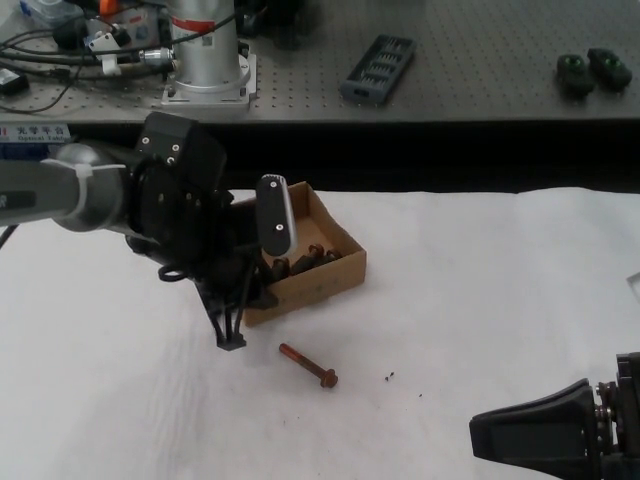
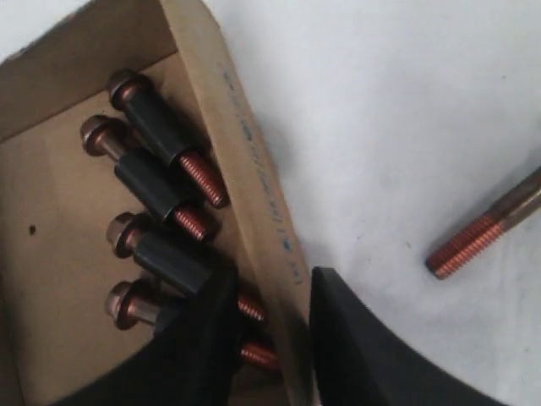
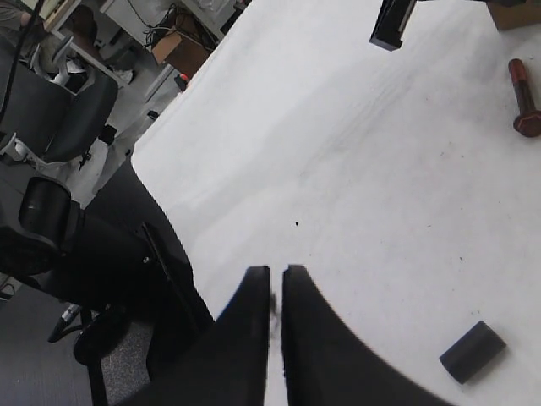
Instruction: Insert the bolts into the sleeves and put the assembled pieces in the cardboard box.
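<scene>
The left arm (image 1: 100, 190) hides much of the box (image 1: 335, 262) in the high view. In the left wrist view the left jaws cover parts of the two nearest pieces (image 2: 128, 304), and the picture's edge cuts off the loose bolt's (image 2: 482, 237) head. Two specks (image 1: 388, 377) on the table (image 1: 480, 300) are too small to tell.

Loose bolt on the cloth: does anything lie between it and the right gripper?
Nothing visible does. Bare white cloth runs from the right gripper to the loose bolt. The black sleeve lies off to one side of that line, apart from both.
</scene>
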